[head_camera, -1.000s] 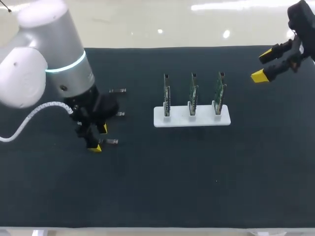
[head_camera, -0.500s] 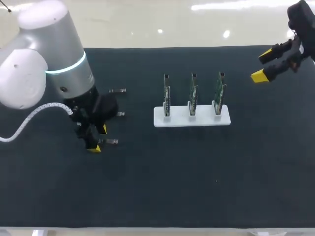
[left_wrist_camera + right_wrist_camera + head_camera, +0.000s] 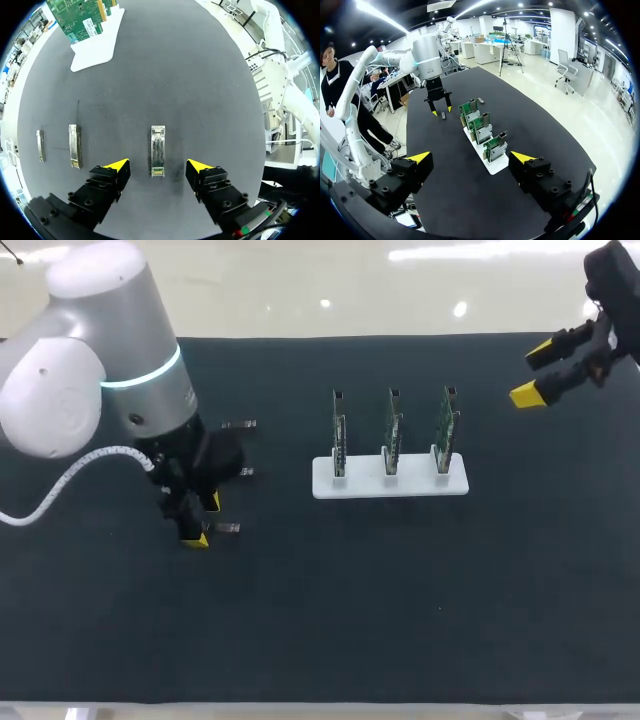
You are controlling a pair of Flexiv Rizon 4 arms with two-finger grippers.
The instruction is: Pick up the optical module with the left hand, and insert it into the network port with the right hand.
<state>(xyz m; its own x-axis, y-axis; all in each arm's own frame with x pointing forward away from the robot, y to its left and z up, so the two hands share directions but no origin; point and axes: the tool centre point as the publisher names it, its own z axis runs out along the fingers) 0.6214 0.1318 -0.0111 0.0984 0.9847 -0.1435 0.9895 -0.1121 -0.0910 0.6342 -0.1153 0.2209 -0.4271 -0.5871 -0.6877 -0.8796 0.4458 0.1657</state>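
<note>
On the mat, 1 module flanked, untouched, by spread fingers of the left gripper, right gripper held open, well apart from 3 cards.

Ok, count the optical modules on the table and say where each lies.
3, in a row: the first module between the open jaws of the left gripper, the second module beside it, the third module farthest out. None seems hidden.

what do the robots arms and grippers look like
The left arm is a rounded silver and white shell with a glowing cyan ring and a white ribbed cable. The left gripper and right gripper are black and blocky, with screw holes and yellow wedge tips.
</note>
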